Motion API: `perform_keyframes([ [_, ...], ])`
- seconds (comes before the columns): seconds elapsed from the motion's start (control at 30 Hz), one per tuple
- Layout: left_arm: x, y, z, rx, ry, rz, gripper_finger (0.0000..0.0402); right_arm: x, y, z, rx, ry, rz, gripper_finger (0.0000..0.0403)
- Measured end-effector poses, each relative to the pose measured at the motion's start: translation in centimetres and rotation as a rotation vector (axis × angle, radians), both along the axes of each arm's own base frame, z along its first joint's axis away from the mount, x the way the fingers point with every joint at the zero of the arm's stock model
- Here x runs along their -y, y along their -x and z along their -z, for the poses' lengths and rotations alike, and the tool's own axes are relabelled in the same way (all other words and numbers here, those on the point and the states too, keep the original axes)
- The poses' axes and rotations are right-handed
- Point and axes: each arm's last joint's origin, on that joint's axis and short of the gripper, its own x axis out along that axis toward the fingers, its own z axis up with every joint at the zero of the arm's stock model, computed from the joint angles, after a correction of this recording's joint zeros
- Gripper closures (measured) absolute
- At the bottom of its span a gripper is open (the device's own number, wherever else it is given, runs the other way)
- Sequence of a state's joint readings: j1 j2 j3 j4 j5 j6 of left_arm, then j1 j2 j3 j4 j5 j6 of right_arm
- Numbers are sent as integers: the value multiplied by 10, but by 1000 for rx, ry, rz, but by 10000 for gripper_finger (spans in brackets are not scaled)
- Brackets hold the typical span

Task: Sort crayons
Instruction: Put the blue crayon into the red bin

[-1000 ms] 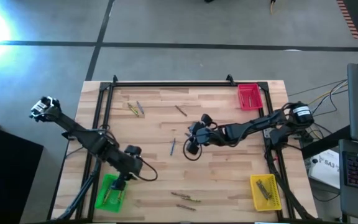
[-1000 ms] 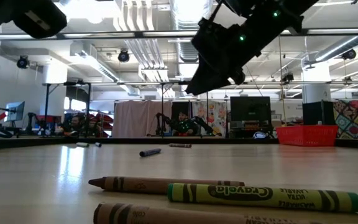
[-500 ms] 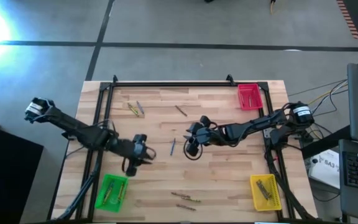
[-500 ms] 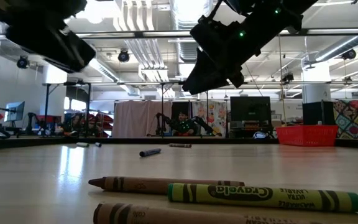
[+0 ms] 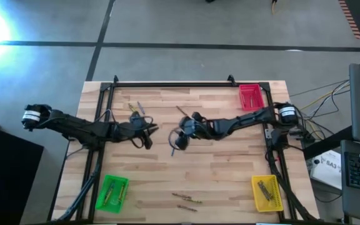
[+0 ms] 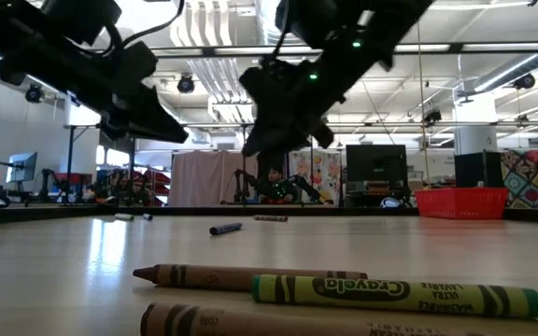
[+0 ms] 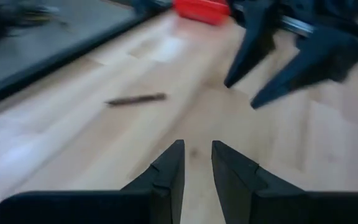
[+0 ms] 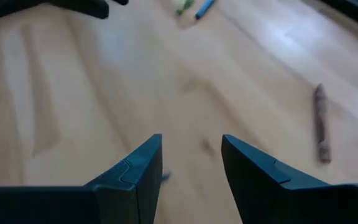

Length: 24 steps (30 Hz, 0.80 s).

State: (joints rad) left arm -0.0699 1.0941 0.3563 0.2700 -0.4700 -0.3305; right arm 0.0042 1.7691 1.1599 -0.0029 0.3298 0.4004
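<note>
**Both arms over mid-worktop, nothing held**

The left gripper [image 5: 147, 134] hovers near the centre, fingers [image 7: 166, 171] slightly parted and empty. The right gripper [image 5: 178, 139] hangs just over a blue crayon [image 5: 173, 149], fingers [image 8: 135, 167] wider apart, holding nothing. Other crayons [image 5: 136, 109] lie scattered on the worktop [image 5: 224, 169]; some sit in the green tray [image 5: 112, 192] and yellow tray [image 5: 267, 192].

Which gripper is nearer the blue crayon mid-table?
Right. The right gripper hangs right over the blue crayon; the left gripper is farther off, toward the table's left side.
</note>
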Motion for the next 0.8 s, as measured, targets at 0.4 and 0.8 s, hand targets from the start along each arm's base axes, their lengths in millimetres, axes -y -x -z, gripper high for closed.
perform_keyframes([
  [0.4,-6,4,0,45,-26,-214,338,92,-56,13,-137,-106,84,252],
  [0.8,-9,25,-12,193,-1,-331,338,135,-126,23,-2,-235,14,258],
])
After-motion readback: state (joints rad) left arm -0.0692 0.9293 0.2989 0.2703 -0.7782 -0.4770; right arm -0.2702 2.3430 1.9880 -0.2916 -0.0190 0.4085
